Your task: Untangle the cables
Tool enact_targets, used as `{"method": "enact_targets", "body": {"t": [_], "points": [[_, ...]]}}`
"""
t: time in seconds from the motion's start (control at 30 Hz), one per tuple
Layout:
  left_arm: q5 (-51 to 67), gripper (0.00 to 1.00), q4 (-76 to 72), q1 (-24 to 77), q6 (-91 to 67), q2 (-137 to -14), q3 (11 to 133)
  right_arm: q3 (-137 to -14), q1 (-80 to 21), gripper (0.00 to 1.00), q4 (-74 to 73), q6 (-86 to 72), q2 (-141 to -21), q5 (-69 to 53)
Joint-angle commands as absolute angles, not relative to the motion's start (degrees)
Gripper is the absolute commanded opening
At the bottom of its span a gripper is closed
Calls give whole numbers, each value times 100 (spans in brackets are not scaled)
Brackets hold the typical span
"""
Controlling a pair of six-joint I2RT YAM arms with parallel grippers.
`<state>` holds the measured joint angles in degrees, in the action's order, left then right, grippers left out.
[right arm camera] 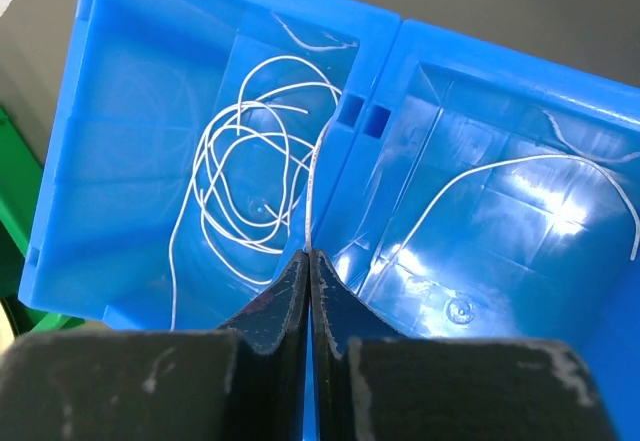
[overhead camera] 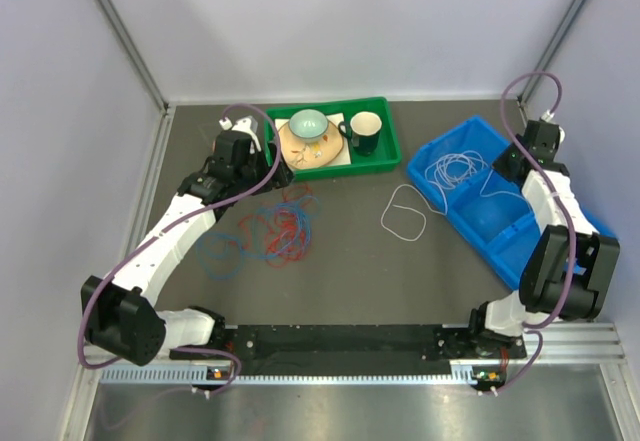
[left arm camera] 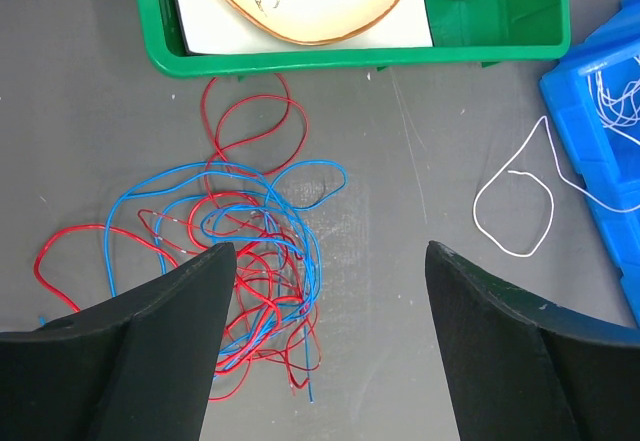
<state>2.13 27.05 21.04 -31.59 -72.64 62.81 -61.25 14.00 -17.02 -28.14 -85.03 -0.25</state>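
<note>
The red cable [left arm camera: 250, 126] and blue cable [left arm camera: 300, 176] lie tangled in loose loops on the grey table [overhead camera: 350, 261], left of centre [overhead camera: 285, 226]. My left gripper [left arm camera: 330, 261] is open and empty above the tangle's right edge. The white cable [right arm camera: 250, 171] lies coiled in the blue bin [overhead camera: 480, 196], with one loop [overhead camera: 403, 213] hanging out on the table; that loop also shows in the left wrist view [left arm camera: 515, 211]. My right gripper [right arm camera: 308, 256] is shut on the white cable above one of the bin's dividers.
A green tray [overhead camera: 380, 161] at the back holds a plate, a pale bowl [overhead camera: 308, 123] and a dark mug [overhead camera: 364, 131]. The blue bin has three compartments [right arm camera: 500, 211]. Walls enclose the table at left, back and right.
</note>
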Motion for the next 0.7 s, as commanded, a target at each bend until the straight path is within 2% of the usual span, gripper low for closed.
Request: {"method": "enact_targets", "body": {"t": [0.0, 0.4, 0.57, 0.67], "points": [[167, 82, 2514, 2074, -3147, -7242, 6319, -6381, 1389, 0, -1538, -2830, -8095, -44], [114, 81, 2557, 2065, -3164, -7269, 6337, -7487, 783, 0, -1635, -3173, -7892, -492], [88, 81, 2584, 2074, -3182, -7225, 6337, -7980, 615, 0, -1740, -3042, -8261, -361], [70, 81, 2610, 2065, -3182, -7190, 6337, -7675, 606, 0, -1837, -2805, -8227, 261]]}}
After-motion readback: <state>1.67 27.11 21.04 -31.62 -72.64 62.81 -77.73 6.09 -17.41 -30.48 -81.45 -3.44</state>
